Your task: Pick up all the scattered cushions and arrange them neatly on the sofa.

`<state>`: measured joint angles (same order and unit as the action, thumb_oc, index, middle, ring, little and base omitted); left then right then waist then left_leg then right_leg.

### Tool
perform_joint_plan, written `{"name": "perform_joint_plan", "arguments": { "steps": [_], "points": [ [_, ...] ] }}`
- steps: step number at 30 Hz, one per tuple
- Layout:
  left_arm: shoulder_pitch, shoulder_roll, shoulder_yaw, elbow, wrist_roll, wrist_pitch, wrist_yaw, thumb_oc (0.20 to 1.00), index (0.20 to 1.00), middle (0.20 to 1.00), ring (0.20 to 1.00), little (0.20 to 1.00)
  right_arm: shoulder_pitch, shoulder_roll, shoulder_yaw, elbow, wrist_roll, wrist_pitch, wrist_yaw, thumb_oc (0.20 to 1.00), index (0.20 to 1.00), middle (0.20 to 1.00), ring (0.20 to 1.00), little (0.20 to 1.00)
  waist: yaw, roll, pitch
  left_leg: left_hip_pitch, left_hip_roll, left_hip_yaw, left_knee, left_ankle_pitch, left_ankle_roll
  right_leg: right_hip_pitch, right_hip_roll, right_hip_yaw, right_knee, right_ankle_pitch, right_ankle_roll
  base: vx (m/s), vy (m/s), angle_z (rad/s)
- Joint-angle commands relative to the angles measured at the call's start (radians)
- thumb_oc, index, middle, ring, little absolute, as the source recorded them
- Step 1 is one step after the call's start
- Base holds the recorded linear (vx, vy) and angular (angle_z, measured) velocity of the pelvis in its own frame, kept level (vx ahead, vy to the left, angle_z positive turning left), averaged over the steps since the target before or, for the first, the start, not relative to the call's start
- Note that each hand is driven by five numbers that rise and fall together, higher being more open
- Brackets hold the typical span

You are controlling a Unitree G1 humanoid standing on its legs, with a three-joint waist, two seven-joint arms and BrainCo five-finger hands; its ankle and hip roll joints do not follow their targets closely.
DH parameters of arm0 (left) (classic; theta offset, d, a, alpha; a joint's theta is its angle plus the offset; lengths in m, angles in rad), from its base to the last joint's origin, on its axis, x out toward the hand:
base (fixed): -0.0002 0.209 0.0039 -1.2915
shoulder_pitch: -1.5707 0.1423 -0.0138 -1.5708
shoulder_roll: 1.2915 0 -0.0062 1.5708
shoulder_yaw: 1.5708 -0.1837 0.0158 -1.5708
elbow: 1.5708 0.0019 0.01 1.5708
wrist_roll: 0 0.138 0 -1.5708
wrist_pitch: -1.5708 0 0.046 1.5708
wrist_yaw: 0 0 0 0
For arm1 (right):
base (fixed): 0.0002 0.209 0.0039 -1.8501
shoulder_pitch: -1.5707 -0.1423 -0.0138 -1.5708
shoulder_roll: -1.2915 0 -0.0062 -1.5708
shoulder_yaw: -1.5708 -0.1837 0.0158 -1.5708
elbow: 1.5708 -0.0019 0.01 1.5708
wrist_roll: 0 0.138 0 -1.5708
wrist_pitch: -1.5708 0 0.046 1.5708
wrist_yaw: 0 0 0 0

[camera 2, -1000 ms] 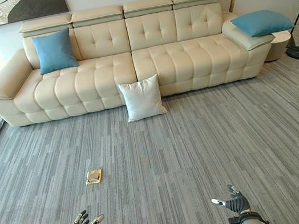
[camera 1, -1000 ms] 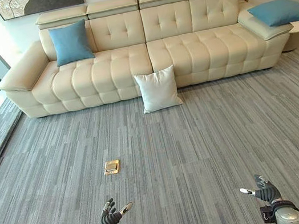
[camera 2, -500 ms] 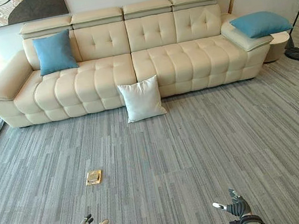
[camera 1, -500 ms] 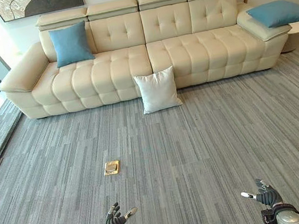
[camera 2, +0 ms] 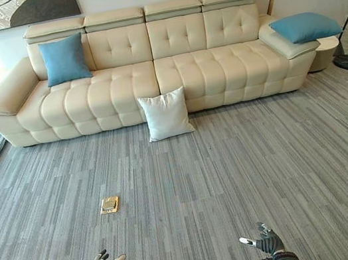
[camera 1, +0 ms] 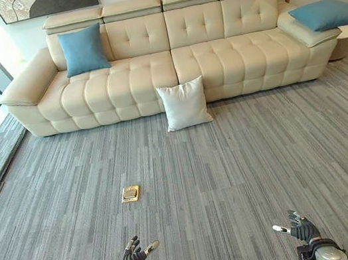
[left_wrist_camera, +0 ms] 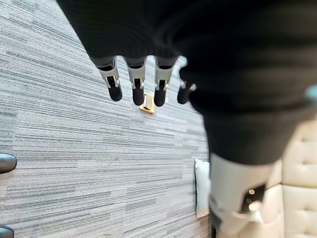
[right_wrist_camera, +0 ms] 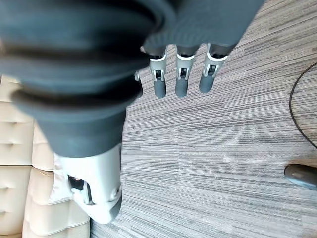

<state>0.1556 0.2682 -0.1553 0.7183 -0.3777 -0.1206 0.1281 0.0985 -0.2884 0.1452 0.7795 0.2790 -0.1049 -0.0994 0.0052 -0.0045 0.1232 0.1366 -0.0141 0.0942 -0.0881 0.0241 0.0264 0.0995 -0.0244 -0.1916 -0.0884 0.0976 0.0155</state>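
Cushions first: the white cushion (camera 1: 184, 104) leans on the sofa (camera 1: 170, 70) front, well beyond our fingers, so we reckon it's next. Left hand (camera 1: 133, 257) and right hand (camera 1: 298, 229) hang loose, fingers apart, holding nothing.

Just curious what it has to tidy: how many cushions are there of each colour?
Blue cushions: 2, one against the sofa's backrest, one on its far armrest.
White cushion: 1, on the carpet, leaning against the sofa front.
Total: 3 cushions.
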Motion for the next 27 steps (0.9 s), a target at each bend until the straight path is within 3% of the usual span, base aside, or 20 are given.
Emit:
{"name": "perform_joint_plan", "arguments": {
  "steps": [1, 18, 23, 24, 25, 27],
  "points": [
    [-0.065, -0.009, 0.006, 0.023, -0.038, -0.047, 0.001, 1.0, 1.0, 1.0, 1.0, 1.0, -0.045, -0.01, 0.001, 0.005, 0.07, -0.049, 0.0, 1.0, 1.0, 1.0, 1.0, 1.0, -0.002, -0.004, 0.02, 0.036, 0.019, 0.017, 0.001, -0.087, -0.056, 0.061, -0.034, -0.016, 0.001, -0.165, 0.072, 0.03, 0.019, 0.01],
    [-0.08, 0.009, 0.01, 0.066, -0.036, -0.045, 0.014, 1.0, 1.0, 1.0, 1.0, 1.0, -0.074, -0.008, 0.016, -0.014, 0.05, -0.042, -0.014, 1.0, 1.0, 1.0, 1.0, 1.0, 0.011, -0.041, 0.054, -0.004, -0.004, 0.01, 0.001, -0.1, -0.025, 0.029, -0.052, -0.016, 0.001, -0.134, 0.094, 0.03, 0.069, 0.01],
    [-0.085, 0.015, 0.008, 0.072, -0.023, -0.044, 0.019, 1.0, 1.0, 1.0, 1.0, 1.0, -0.085, -0.002, 0.022, -0.037, 0.043, -0.042, -0.014, 1.0, 1.0, 1.0, 1.0, 1.0, 0.011, -0.028, 0.078, 0.001, -0.01, 0.021, 0.001, -0.113, 0.002, -0.066, -0.074, 0.01, 0.19, -0.159, 0.114, -0.01, 0.157, -0.05],
    [-0.086, 0.014, 0.013, 0.074, -0.026, -0.047, 0.023, 1.0, 1.0, 1.0, 1.0, 1.0, -0.09, -0.001, 0.026, -0.04, 0.037, -0.043, -0.015, 1.0, 1.0, 1.0, 1.0, 1.0, 0.01, -0.021, 0.087, 0.009, -0.013, 0.024, 0.001, -0.116, 0.009, -0.097, -0.086, 0.012, 0.256, -0.15, 0.124, 0.01, 0.182, -0.07],
    [-0.082, 0.015, 0.019, 0.071, -0.031, -0.049, 0.026, 1.0, 1.0, 1.0, 1.0, 1.0, -0.094, -0.002, 0.032, -0.051, 0.022, -0.043, -0.015, 1.0, 1.0, 1.0, 1.0, 1.0, 0.012, -0.011, 0.101, 0.025, -0.025, 0.029, 0.001, -0.123, 0.024, -0.164, -0.114, 0.012, 0.414, -0.126, 0.139, 0.03, 0.208, -0.14],
    [-0.081, 0.015, 0.017, 0.067, -0.026, -0.047, 0.023, 1.0, 1.0, 1.0, 1.0, 1.0, -0.09, -0.002, 0.035, -0.069, 0.016, -0.04, -0.012, 1.0, 1.0, 1.0, 1.0, 1.0, 0.007, -0.007, 0.108, 0.042, -0.029, 0.027, 0.001, -0.134, 0.024, -0.221, -0.112, 0.031, 0.485, -0.109, 0.138, 0.06, 0.11, -0.27]
  ]
}}
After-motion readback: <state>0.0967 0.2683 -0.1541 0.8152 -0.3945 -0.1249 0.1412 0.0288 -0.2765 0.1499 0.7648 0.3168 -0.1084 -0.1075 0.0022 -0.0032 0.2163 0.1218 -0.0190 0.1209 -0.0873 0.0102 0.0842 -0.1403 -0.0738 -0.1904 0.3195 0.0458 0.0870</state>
